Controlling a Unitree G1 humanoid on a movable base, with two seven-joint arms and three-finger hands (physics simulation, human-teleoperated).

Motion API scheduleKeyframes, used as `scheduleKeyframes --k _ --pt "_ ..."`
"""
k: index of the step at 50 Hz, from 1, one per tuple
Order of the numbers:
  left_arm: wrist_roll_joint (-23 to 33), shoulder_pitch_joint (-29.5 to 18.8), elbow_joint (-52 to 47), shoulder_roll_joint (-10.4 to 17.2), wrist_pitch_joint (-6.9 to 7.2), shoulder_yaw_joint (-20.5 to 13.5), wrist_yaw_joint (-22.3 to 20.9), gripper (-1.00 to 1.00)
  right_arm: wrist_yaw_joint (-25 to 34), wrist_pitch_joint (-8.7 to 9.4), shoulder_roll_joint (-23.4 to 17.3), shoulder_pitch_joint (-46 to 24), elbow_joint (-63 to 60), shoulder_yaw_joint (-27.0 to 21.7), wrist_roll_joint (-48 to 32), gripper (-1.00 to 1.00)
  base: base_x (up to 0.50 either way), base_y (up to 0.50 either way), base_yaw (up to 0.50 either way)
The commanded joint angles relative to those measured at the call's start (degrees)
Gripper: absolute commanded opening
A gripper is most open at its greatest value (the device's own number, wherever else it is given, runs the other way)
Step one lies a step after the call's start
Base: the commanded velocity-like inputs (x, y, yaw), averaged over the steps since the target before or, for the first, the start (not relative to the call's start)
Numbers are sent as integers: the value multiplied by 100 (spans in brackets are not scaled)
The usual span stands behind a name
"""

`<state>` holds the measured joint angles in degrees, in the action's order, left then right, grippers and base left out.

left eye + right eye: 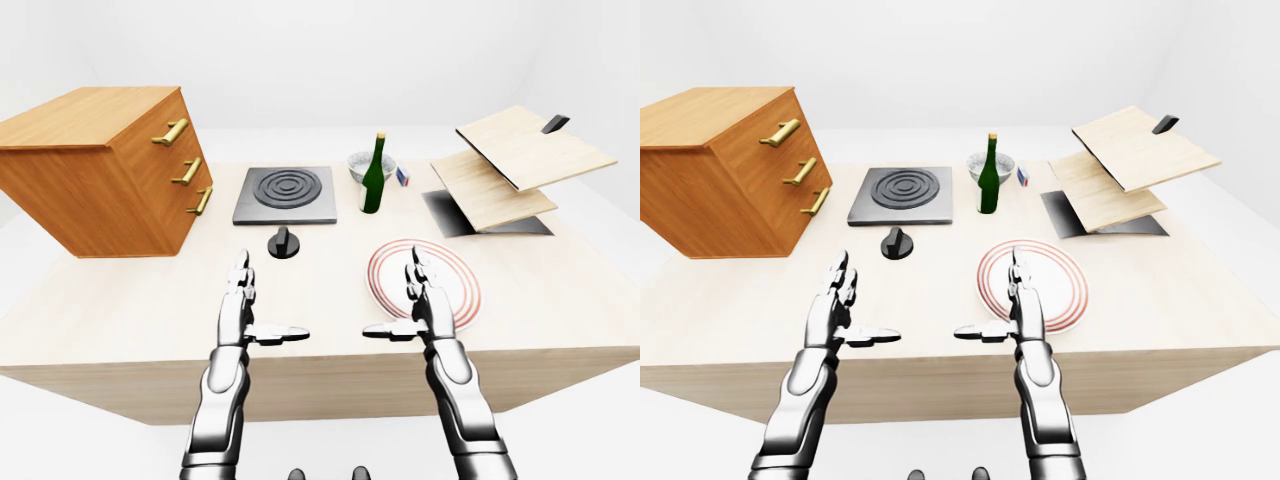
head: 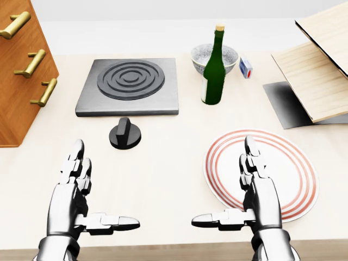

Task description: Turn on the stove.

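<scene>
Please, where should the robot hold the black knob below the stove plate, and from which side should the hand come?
Grip the raised ridge across the top of the knob, pinching its two flat sides. The left hand is probably the better choice: it is open and nearer, and the table between them looks free. Come from above, since the knob sits flat on the table just below the stove.

Bare tabletop (image 2: 163, 163) between left hand (image 2: 73, 187) and knob (image 2: 125, 133) at frame centre, nothing in the way. Drawer cabinet (image 2: 16, 76) walls off upper left. Bottle (image 2: 213, 68) and bowl (image 2: 215, 57) crowd upper middle; plate (image 2: 293, 168) lies under right hand (image 2: 258, 190).
</scene>
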<state>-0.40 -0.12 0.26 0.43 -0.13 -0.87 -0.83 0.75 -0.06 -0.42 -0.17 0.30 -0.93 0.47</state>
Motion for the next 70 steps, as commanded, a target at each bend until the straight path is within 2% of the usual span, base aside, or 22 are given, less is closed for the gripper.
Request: scheduleKeyframes --k 1,2,6,11,12,17,20,21,27,29,32,37,48,51,53,54,56,59,61,64,70 --pt "-58 -11 17 70 -2 -137 -123 100 105 3 -67 -36 51 -149 77 100 0 0 0" --pt "-58 -14 17 70 1 -140 -119 100 100 36 -66 -32 13 -142 74 100 0 0 0" --pt "-53 -21 41 71 -12 -143 -113 100 107 -25 -68 -40 86 -150 87 100 0 0 0" --pt "-49 -67 167 74 -86 -156 -101 100 102 -10 -70 -47 80 -148 88 100 0 0 0" --pt "-45 -56 125 72 -56 -150 -95 100 105 -23 -70 -49 94 -149 91 100 0 0 0" --pt "-40 -94 272 81 -179 -162 -91 100 100 7 -69 -43 60 -143 91 100 0 0 0" --pt "-42 -48 112 82 -63 -152 -88 100 91 -1 -66 -46 69 -137 80 100 0 0 0" --pt "-43 -67 182 83 -111 -157 -94 100 87 18 -64 -43 47 -133 78 100 0 0 0" --pt "-33 -13 89 82 -58 -145 -107 100 74 -11 -63 -39 73 -132 66 100 0 0 0" --pt "-23 -51 200 86 -122 -158 -103 100 60 55 -58 -26 -10 -123 60 100 0 0 0" --pt "2 -52 243 89 -145 -169 -76 100 40 19 -58 -58 76 -146 77 100 0 0 0" --pt "15 -69 301 95 -185 -182 -53 100 14 99 -54 -74 67 -152 130 100 0 0 0" --pt "39 -79 289 101 -140 -189 -13 100 81 64 -59 -69 109 -108 121 100 0 0 0" --pt "45 -91 343 103 -188 -193 -9 100 102 57 -65 -54 96 -55 31 100 0 0 0" --pt "46 -88 328 103 -174 -192 -8 100 118 56 -60 -56 101 -56 32 100 0 0 0" --pt "51 -108 390 106 -218 -197 -5 100 140 18 -63 -54 119 -53 23 100 0 0 0" --pt "53 -102 340 106 -176 -193 -1 100 153 34 -60 -48 87 -42 0 100 8 0 0" --pt "54 -114 379 107 -203 -196 0 100 173 24 -59 -45 83 -45 -6 100 33 0 0" --pt "55 -109 363 106 -192 -195 3 100 166 84 -55 -40 25 -43 -13 100 36 0 0" --pt "58 -100 333 104 -172 -190 5 100 171 78 -56 -36 26 -47 -21 100 36 0 0" --pt "63 -126 406 104 -225 -193 11 100 176 54 -56 -52 67 -59 -18 100 36 0 0"
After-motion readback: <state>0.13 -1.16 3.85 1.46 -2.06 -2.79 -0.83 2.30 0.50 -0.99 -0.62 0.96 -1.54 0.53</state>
